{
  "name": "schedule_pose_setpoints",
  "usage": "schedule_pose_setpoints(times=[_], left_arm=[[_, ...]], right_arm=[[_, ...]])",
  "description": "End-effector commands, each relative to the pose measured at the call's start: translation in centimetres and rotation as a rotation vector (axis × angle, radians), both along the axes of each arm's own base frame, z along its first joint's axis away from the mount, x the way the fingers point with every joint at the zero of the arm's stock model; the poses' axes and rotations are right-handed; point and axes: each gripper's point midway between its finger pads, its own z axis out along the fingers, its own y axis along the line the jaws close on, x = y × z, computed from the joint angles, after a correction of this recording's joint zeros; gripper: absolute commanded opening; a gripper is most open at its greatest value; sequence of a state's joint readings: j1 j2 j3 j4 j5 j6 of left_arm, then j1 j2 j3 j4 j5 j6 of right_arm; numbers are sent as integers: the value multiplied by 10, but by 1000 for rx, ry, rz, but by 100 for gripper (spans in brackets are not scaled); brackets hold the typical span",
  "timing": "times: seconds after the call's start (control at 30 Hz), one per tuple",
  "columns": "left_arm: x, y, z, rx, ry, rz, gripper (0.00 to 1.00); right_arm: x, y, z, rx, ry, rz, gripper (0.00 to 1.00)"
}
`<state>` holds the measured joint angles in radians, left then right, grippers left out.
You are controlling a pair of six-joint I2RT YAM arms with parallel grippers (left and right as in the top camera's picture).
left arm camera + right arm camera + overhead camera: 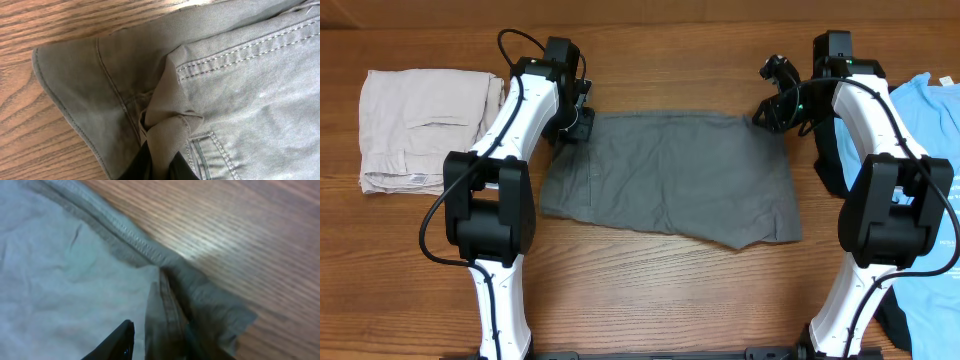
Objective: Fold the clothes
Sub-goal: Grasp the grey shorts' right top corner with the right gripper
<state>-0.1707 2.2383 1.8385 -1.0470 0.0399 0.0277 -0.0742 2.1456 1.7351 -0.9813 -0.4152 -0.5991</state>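
A wooden desk (650,300) is seen overhead, with grey shorts (680,175) spread at its centre. At the left wrist, a fold is clamped in the left end effector (159,162). At the right wrist, the hem lies between the part-open jaws of the right end effector (160,342).

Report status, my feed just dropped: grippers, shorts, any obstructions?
Left gripper: jaws shut on grey shorts, far-left corner. Right gripper: jaws part open at far-right corner. Shorts spread, folded in half. Beige shorts, blue T-shirt lie clear at the sides.

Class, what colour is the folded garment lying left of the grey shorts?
Plain beige; the folded shorts show best in the overhead view.
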Motion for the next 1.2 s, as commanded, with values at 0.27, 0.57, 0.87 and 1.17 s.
schedule_pose_setpoints(times=[0.27,0.57,0.87,1.17], left_arm=[[1,1,10,1,-23,14,10],[1,1,10,1,-23,14,10],[1,2,10,1,-23,16,10],[1,4,24,-2,-40,24,4]], right_arm=[[0,5,-8,12,-6,9,45],[3,6,-14,12,-9,11,46],[-3,6,-32,14,6,11,19],[4,7,10,43,29,-63,4]])
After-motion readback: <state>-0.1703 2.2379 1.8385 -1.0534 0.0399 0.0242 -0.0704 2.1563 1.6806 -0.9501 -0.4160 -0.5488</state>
